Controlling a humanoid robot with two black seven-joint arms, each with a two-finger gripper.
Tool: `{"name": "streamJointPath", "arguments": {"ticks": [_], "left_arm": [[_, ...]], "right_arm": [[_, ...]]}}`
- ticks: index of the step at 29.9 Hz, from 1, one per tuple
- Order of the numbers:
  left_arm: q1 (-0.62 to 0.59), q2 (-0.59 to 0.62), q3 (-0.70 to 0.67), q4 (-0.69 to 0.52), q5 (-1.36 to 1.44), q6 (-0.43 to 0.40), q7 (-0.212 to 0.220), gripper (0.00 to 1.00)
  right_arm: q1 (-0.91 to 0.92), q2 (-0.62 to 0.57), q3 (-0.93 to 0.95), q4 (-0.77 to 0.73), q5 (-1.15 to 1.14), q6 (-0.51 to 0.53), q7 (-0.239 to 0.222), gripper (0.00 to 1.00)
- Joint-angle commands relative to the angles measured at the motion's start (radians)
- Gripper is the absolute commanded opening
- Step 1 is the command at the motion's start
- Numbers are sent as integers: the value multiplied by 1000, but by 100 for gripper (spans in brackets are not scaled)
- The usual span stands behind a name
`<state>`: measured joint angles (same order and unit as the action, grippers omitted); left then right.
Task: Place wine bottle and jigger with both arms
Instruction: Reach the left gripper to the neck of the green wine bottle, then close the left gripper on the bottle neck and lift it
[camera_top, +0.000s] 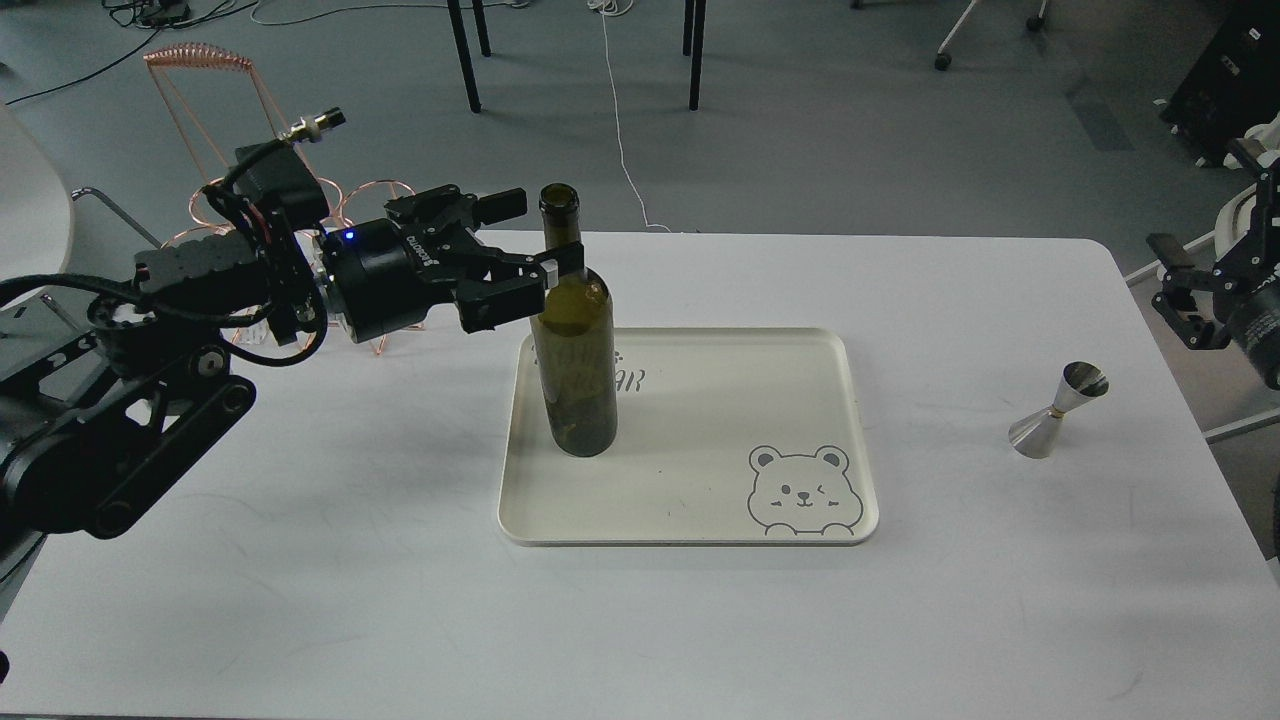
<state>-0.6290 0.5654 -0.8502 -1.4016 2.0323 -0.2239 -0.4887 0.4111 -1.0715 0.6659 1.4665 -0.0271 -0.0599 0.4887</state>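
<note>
A dark green wine bottle (574, 370) stands upright in the left part of a cream tray (800, 350) that has a bear drawing. My left gripper (534, 234) is open at the bottle's neck, with the far finger still left of the neck and the near fingertip (560, 264) in front of it at the shoulder. I cannot tell whether it touches the glass. A steel jigger (1058, 410) stands on the table at the right, outside the tray. My right gripper (1172, 290) hovers at the right edge, beyond the table and above the jigger, with its fingers apart and empty.
A copper wire rack (215, 120) stands at the back left behind my left arm. The white table (300, 560) carries the tray in the middle. Chair and table legs and a cable are on the floor beyond.
</note>
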Motion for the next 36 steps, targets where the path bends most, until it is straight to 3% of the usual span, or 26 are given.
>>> {"name": "streamJointPath", "arguments": {"ticks": [1, 4, 9, 15, 18, 21, 24, 32, 36], "left_arm": [[-1, -15, 0, 1, 2, 3, 0, 96], [-14, -15, 16, 1, 5, 3, 0, 94], [-55, -15, 76, 12, 3, 8, 0, 79], [-55, -22, 77, 13, 3, 21, 0, 71], [-57, -21, 77, 13, 3, 21, 0, 59], [-57, -19, 77, 15, 5, 27, 0, 34], [-61, -19, 77, 15, 3, 40, 0, 20], [-98, -12, 77, 15, -4, 46, 0, 12], [-202, 39, 76, 13, -15, 35, 0, 12]], "right_arm": [[2, 1, 1, 0, 1, 0, 0, 98], [2, -1, 1, 0, 1, 0, 0, 98], [2, -1, 1, 0, 3, 0, 0, 98], [0, -1, 0, 0, 3, -1, 0, 98], [-2, -1, 0, 0, 3, -1, 0, 98], [-3, -1, 0, 0, 3, -3, 0, 98], [-3, -1, -3, 0, 3, -3, 0, 98], [-6, -1, -6, 0, 3, -9, 0, 98], [-5, -1, -3, 0, 3, -9, 0, 98]]}}
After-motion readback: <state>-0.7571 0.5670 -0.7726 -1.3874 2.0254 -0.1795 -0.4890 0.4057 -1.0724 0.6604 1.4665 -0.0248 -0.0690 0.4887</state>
